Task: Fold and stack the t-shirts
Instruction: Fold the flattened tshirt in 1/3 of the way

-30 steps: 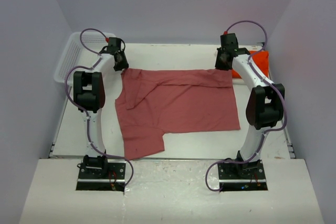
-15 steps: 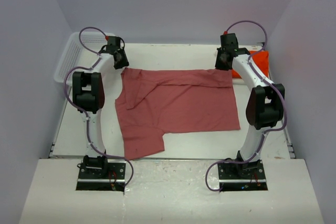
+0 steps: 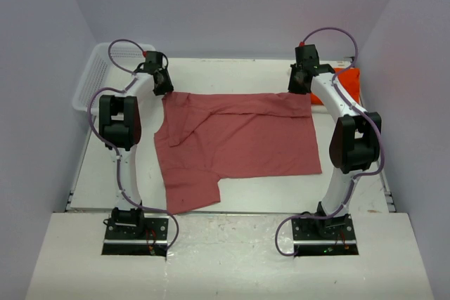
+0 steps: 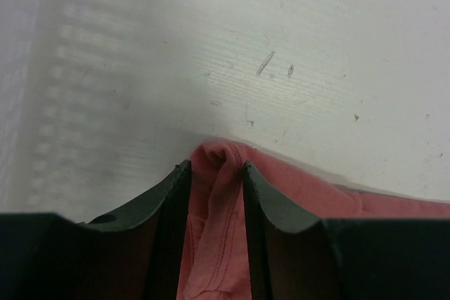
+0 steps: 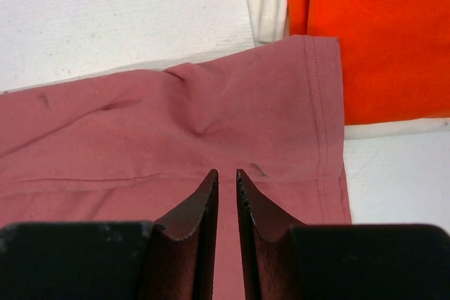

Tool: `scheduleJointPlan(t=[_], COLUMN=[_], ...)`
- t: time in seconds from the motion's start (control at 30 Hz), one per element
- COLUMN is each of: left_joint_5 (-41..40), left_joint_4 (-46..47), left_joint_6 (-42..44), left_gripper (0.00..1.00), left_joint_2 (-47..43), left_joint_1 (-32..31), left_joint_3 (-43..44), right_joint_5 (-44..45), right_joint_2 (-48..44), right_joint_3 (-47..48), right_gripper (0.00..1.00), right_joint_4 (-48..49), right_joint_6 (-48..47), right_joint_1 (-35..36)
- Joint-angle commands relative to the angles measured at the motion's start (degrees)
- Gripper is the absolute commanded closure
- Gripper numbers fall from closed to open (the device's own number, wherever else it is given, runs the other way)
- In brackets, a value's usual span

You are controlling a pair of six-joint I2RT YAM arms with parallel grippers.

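Spreading over the middle of the table (image 3: 232,68), the rose-red t-shirt (image 3: 239,138) is laid flat; the orange t-shirt (image 3: 349,82) is set at the far right corner. The rose-red t-shirt's far left corner is between the open fingers of the left gripper (image 4: 216,173).

You have very little movement to account for. Your left arm (image 3: 119,121) is the only thing that has stirred. Half a second ago it swayed a touch outward, off to the left of its own gripper, and it has now come back inward. The purple cable (image 3: 112,47) looping up behind the left gripper (image 3: 162,86) followed that sway. Its loop now sits a shade closer to the gripper, which is still open around the rose-red t-shirt (image 3: 239,135).
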Motion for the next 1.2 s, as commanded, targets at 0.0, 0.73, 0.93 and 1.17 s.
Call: scheduleJointPlan(t=[0.0, 0.73, 0.93, 1.17], left_joint_5=[1.2, -3.71, -4.68, -6.7], left_joint_4=[1.88, 3.99, 4.43, 4.52], left_joint_6=[1.33, 2.12, 2.21, 2.65], left_gripper=[0.64, 1.0, 1.0, 1.0], left_joint_2=[0.54, -5.43, -8.07, -9.65], left_joint_1=[-0.05, 0.03, 0.03, 0.03], left_joint_3=[0.99, -1.91, -3.22, -4.63], right_joint_5=[0.98, -0.68, -0.86, -1.56], right_joint_2=[0.15, 8.67, 10.34, 11.05], right_joint_3=[2.58, 10.48, 11.98, 12.86], right_gripper=[0.83, 0.75, 0.74, 0.64], right_joint_4=[-0.18, -4.22, -4.75, -4.83], right_joint_6=[-0.71, -3.08, -3.43, -3.0], right_joint_1=[0.02, -7.45, -7.8, -8.24])
